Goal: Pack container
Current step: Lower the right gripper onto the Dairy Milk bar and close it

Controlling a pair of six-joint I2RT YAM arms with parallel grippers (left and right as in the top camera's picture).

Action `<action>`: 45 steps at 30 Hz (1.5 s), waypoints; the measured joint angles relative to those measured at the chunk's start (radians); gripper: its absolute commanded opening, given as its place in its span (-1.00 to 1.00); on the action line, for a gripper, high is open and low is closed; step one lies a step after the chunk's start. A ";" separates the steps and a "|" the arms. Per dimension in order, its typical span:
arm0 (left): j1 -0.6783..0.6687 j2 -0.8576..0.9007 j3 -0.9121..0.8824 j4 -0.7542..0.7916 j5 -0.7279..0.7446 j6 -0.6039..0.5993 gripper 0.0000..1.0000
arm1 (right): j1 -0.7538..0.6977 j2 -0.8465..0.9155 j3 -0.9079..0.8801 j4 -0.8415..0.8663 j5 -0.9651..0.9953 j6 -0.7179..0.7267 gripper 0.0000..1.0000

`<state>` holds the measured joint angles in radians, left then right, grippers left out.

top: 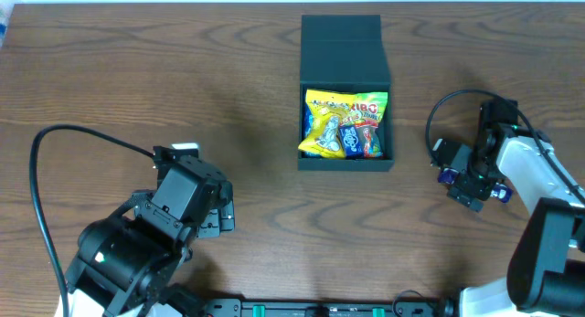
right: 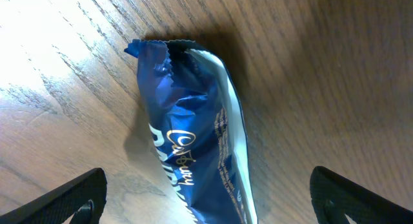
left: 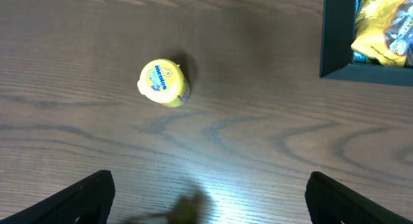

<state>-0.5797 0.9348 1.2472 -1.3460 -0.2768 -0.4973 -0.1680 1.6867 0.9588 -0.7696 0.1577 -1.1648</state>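
The left arm [top: 174, 207] is held low over the tabletop [top: 137, 79], most likely so that the yellow sweet tub [left: 163, 83] can be reached. Its jaws are spread wide, and nothing is held or touched by them. The tub is stood on the bare wood ahead of them, apart from both tips. In the middle, toward the far edge, the container [top: 345, 163] is set with its flap lid [top: 341, 47] laid back, so that things can be dropped in from above. Bright snack packets [top: 345, 125] are already packed inside it. On the right, the right arm [top: 498, 157] is bent down over a blue packet [right: 193, 166], which is laid flat on the tabletop, apart from the container. The arm seems to be lined up for a pick. Its jaws are also spread wide, with one tip seen at each side of the packet. The packet is not gripped, and no touch can be seen.
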 measured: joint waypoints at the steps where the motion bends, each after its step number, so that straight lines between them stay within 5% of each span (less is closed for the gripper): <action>1: 0.000 0.000 0.000 0.000 0.000 0.000 0.91 | 0.000 0.000 0.000 -0.002 0.000 0.004 0.98; 40: 0.000 0.000 0.000 0.000 0.000 0.000 0.91 | 0.000 0.000 -0.051 0.008 -0.016 0.058 0.99; 45: 0.000 0.000 0.000 0.000 0.000 0.000 0.90 | 0.000 0.000 -0.051 0.016 -0.018 0.059 0.72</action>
<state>-0.5797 0.9348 1.2472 -1.3460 -0.2768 -0.4973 -0.1680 1.6867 0.9077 -0.7540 0.1394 -1.1057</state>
